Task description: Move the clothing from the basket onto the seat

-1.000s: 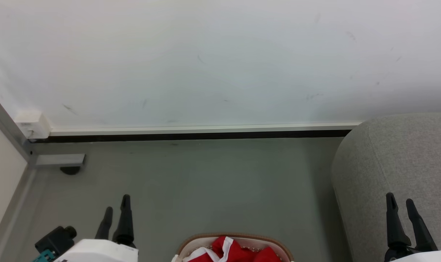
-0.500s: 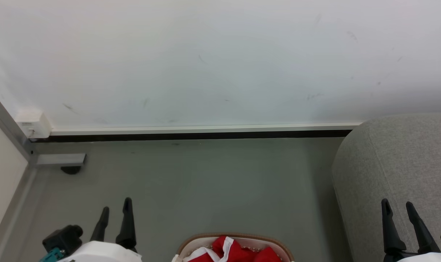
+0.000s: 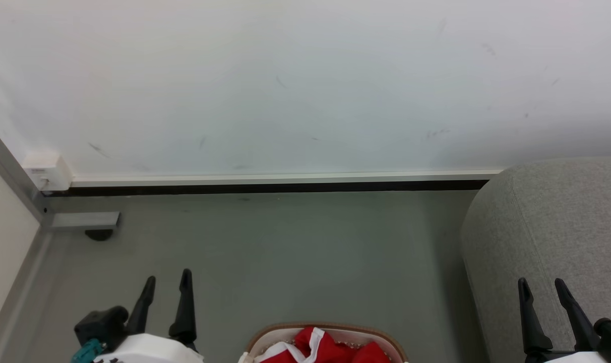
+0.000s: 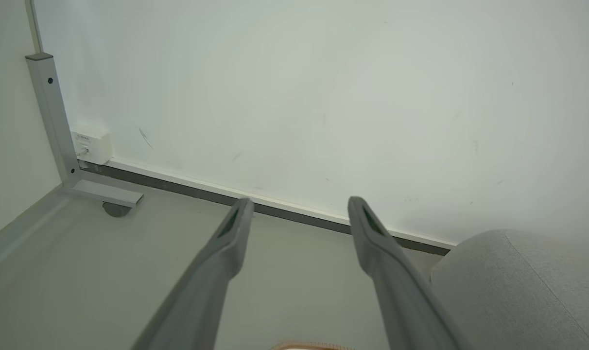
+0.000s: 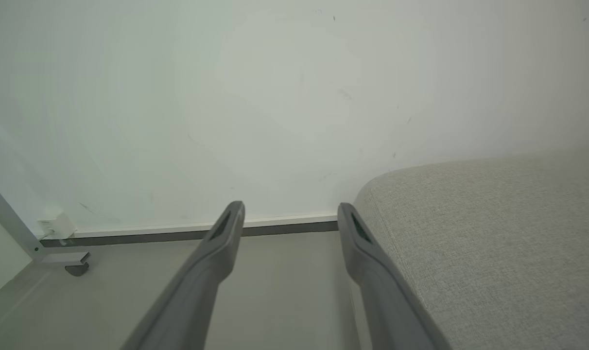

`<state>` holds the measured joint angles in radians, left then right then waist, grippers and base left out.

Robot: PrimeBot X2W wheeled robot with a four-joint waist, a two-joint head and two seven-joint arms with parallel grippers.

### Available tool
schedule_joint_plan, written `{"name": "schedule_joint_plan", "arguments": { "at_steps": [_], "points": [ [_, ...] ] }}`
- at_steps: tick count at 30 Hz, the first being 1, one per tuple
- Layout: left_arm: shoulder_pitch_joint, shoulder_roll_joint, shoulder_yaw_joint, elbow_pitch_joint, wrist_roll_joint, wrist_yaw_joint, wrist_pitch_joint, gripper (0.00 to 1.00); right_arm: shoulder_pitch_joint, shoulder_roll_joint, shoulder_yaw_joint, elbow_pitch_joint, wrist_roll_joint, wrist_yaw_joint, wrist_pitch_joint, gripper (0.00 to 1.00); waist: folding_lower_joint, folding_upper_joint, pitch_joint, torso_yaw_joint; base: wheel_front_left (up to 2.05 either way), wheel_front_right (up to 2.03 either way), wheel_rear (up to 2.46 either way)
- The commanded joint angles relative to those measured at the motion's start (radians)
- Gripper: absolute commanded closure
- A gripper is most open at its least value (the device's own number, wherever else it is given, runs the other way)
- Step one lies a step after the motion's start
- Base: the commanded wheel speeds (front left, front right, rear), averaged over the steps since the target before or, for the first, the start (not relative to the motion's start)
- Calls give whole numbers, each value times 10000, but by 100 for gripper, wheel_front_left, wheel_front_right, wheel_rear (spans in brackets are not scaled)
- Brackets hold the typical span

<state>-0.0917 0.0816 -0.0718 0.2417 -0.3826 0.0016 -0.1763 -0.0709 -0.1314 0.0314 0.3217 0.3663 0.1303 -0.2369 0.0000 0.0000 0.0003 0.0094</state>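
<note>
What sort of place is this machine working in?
Probably an indoor test room staged like a home corner: a bare white wall, a grey upholstered seat, a laundry basket of red clothing, and a wheeled metal frame.

The left gripper [image 3: 168, 276] and right gripper [image 3: 541, 281] hover, jaws spread.
</note>
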Motion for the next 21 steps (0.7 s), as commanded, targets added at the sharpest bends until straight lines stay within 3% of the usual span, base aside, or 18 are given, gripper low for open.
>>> {"name": "schedule_joint_plan", "arguments": {
  "at_steps": [1,21],
  "points": [
    [-8,129,-21,-88,319,5,-98,0,-118,-33,-70,-15,-294,6,-64,0,0,0,6,1,0,0,0],
    [-29,201,-220,68,1920,-92,-505,0,27,267,-392,168,-2084,6,-181,0,0,0,20,49,0,0,0]
  ]
}}
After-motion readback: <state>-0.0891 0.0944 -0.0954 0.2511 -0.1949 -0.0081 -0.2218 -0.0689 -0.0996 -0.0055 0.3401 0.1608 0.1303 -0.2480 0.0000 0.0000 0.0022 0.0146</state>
